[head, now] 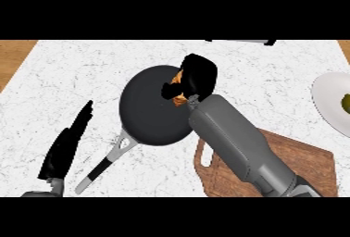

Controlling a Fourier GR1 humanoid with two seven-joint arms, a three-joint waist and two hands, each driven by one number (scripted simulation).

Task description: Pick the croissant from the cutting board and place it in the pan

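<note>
I have the golden-brown croissant point(180, 88) gripped in my black right hand point(196, 76) over the round dark frying pan point(152, 113), in the upper middle of the frame.

My right hand's fingers are curled round the croissant, hiding most of it; only orange-brown bits show at the hand's left edge and just below it, above the pan's upper right rim, and I cannot tell whether the pastry touches the pan. The grey right forearm point(236, 143) runs up from the lower right, crossing the brown wooden cutting board point(308, 162). The pan's grey and black handle point(106, 166) points to the lower left. My black left hand point(65, 148) rests at lower left, fingers straight, holding nothing. A white round plate point(327, 104) sits at the right edge on the white marble counter point(82, 69).
</note>
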